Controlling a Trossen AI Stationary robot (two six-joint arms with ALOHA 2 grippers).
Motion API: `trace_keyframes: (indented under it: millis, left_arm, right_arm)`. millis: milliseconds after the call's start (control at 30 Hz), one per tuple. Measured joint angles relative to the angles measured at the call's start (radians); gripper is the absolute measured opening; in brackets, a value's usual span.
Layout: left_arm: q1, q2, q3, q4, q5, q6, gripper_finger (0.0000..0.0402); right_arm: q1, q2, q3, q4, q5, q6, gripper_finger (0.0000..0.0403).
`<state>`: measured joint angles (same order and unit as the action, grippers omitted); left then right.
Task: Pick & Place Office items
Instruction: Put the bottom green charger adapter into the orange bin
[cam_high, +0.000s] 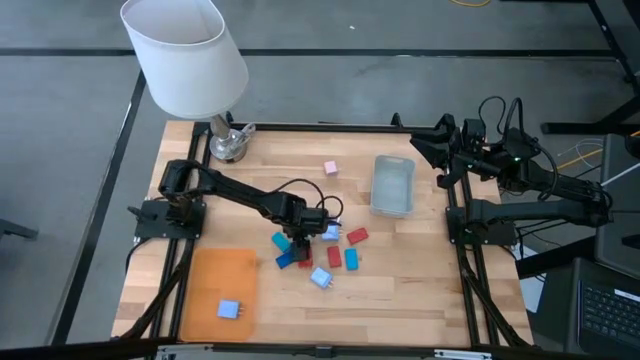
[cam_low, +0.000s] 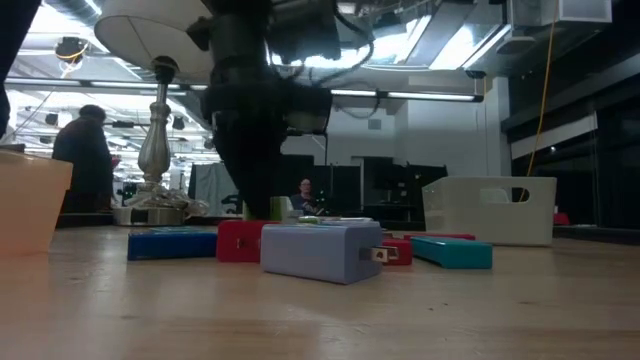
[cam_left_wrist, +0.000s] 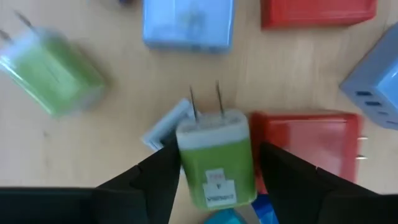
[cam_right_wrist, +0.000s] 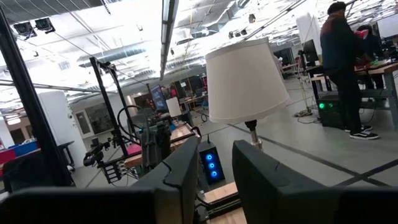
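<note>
Green and boxy, the plug-in charger sits between the left claw fingers, prongs pointing away from the wrist; the fingers flank it closely, but whether they are clamped on it or only bracketing it I cannot tell. It belongs to the cluster of office items at the middle of the desk, where red, blue, light blue and green pieces lie close together, some touching. Out from there, one light blue piece already rests on the orange tray at about seven o'clock from the cluster, and a pink piece lies alone at twelve o'clock. At two o'clock, the translucent bin looks to hold nothing, as far as the high view shows. By my judgement the job is barely begun: one item placed, roughly ten left. Folded back at the desk's three o'clock edge, the right claw waits with fingers partly open, holding nothing.
</note>
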<state>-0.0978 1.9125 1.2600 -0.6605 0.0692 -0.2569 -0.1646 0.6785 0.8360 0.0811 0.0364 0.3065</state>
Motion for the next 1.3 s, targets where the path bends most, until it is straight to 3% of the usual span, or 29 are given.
trace_keyframes:
  millis: [233, 433, 567, 800, 1033, 1200, 1300]
  left_arm:
    - [-0.002, 0.049, 0.004, 0.005, 0.027, -0.053, 0.0191]
    - [0.008, 0.011, -0.001, 0.004, 0.018, -0.062, 0.0142]
    - [0.023, -0.022, -0.007, -0.023, 0.032, -0.092, 0.0142]
    - [0.052, -0.125, -0.005, -0.048, 0.030, -0.119, 0.0142]
    - [0.071, -0.309, -0.002, -0.137, 0.027, -0.169, 0.0142]
    - [-0.018, -0.438, -0.013, -0.386, 0.013, -0.203, 0.0142]
    - [-0.140, -0.511, -0.099, -0.413, 0.054, -0.324, 0.0142]
  right_arm:
    - [0.000, 0.000, 0.000, -0.004, 0.000, 0.000, 0.0101]
    - [0.000, 0.000, 0.000, -0.007, 0.000, 0.000, 0.0101]
    - [0.000, 0.000, 0.000, -0.007, 0.000, -0.004, 0.0101]
    - [0.000, 0.000, 0.000, -0.007, 0.005, -0.018, 0.0101]
    - [0.000, 0.000, 0.000, -0.007, 0.008, -0.027, 0.0100]
    - [0.000, 0.001, 0.000, -0.007, 0.008, -0.027, 0.0100]
    - [0.000, 0.001, 0.000, -0.009, 0.008, -0.027, 0.0100]
